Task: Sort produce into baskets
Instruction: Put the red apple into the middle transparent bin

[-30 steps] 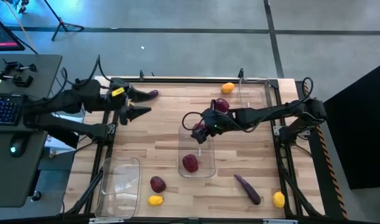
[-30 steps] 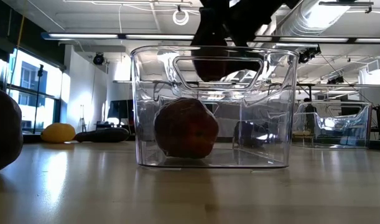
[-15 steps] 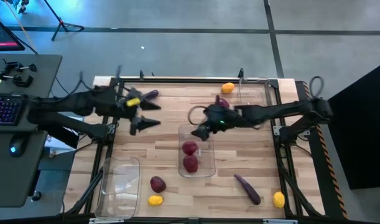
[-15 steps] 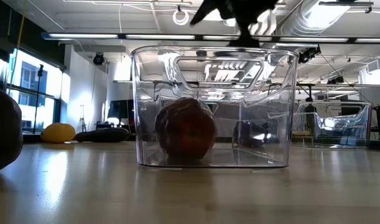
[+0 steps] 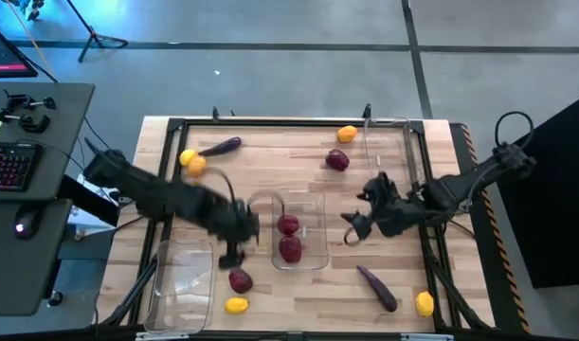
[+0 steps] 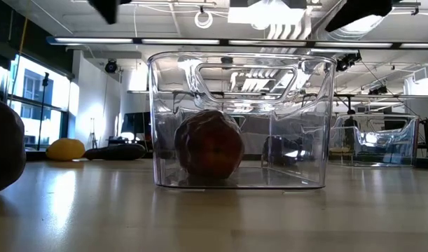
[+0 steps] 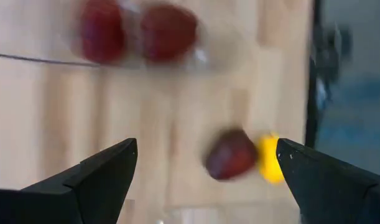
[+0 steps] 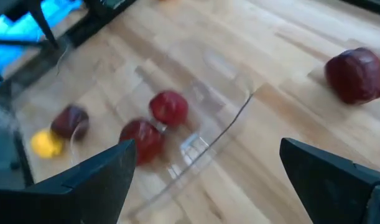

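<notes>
high view: middle bin (image 5: 319, 204) on the worktop (image 5: 261, 166) holds two red fruits (image 5: 289, 238), sorted by kind; left end effector (image 5: 234, 248), released and empty, hangs near a loose red fruit (image 5: 240, 280), likely next.
right wrist view: right end effector (image 8: 205, 177), released and empty, sits right of the bin.

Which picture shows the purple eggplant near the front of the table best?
The high view. There the eggplant lies in full sight on the table, right of the middle bin. The low view shows only a dark long shape far back that might be an eggplant. Neither wrist view shows it.
</notes>
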Controlling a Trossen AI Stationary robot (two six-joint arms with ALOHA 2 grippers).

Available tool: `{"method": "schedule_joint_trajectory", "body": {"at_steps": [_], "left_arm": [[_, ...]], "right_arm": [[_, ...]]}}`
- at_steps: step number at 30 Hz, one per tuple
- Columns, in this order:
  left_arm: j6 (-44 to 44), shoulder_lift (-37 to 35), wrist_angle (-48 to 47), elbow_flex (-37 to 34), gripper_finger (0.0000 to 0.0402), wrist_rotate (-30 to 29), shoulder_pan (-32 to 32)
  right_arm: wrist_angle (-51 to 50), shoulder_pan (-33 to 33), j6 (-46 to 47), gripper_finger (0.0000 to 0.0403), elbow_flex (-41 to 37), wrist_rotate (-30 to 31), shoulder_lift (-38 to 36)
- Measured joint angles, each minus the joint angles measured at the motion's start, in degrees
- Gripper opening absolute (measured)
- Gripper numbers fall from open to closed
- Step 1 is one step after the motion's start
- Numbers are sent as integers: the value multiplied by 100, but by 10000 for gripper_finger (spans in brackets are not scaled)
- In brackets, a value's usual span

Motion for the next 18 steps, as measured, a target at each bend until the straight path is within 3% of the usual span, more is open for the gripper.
{"method": "schedule_joint_trajectory", "body": {"at_steps": [7, 10, 14, 18], "left_arm": [[-150, 731, 116, -51, 372, 45, -1003], [-84, 934, 195, -51, 372, -256, -1234], [572, 1193, 223, -52, 372, -686, -1429], [1418, 1551, 246, -53, 372, -517, -1452]], "right_arm": [[-47, 378, 356, 385, -2, 193, 382], [-43, 423, 615, 385, -2, 224, 575], [-24, 412, 857, 385, -2, 32, 829], [138, 419, 1189, 385, -2, -23, 1112]]}}
